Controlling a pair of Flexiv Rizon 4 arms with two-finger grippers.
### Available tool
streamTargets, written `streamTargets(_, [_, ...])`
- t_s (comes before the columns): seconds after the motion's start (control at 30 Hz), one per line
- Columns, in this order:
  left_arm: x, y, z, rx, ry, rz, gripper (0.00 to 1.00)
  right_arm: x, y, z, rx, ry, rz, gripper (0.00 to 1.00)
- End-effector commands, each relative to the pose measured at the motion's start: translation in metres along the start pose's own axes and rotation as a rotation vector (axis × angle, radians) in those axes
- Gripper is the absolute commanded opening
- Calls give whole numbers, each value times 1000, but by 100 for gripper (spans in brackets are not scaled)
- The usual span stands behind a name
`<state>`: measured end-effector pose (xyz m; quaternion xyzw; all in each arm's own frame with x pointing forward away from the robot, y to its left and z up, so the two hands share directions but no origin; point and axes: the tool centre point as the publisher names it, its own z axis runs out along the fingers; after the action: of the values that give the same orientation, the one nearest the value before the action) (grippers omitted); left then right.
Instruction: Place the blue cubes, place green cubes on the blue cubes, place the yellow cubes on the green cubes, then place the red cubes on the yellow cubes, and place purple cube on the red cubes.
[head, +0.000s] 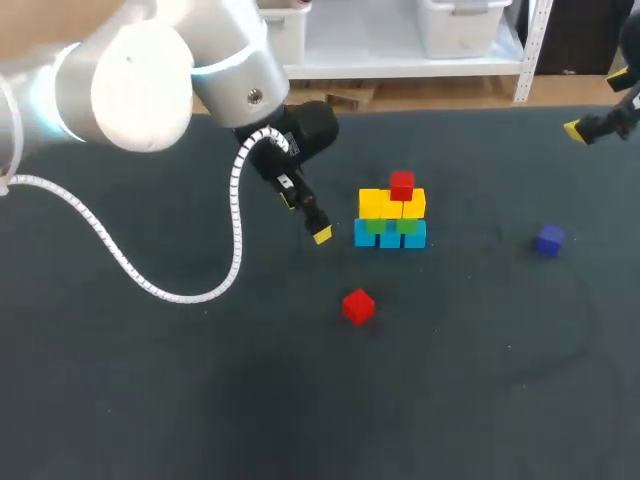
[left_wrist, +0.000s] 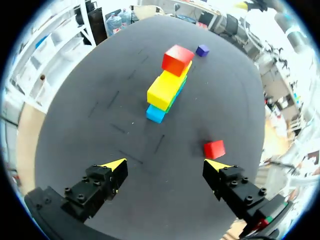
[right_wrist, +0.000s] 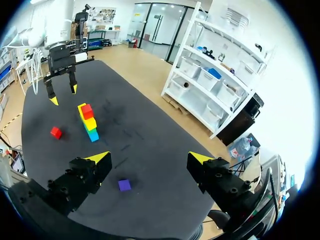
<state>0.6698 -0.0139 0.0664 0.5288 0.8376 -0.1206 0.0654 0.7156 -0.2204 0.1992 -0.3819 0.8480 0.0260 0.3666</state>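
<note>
Status: left claw (left_wrist: 166, 165) wide open, empty, over the tabletop (head: 150, 400) beside the stack (head: 391, 215). The loose red cube (head: 358, 306) sits near it. In the left wrist view it's just beside one yellow tip, not between the two. One red is already on the yellow row.

The right claw (right_wrist: 150, 158) is also wide and empty, near the tabletop's edge. The purple cube (head: 549, 240) lies well apart from the stack.

Cubes look light, rigid and flat-faced, so grip two opposite sides, centred and square-on. The stack probably nudges easily, so release gently.

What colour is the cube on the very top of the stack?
The top cube is red, clearest in the left wrist view.
</note>
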Motion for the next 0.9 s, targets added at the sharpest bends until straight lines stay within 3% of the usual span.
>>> streamTargets(0.03, [0, -9, -8, -73, -4, 92, 100, 2, 4, -1, 71, -4, 2, 100])
streamTargets(0.67, [0, -9, -8, -73, -4, 92, 100, 2, 4, -1, 71, -4, 2, 100])
streamTargets(0.9, [-20, -34, 27, -56, 110, 291, 100, 2, 4, -1, 71, -4, 2, 100])
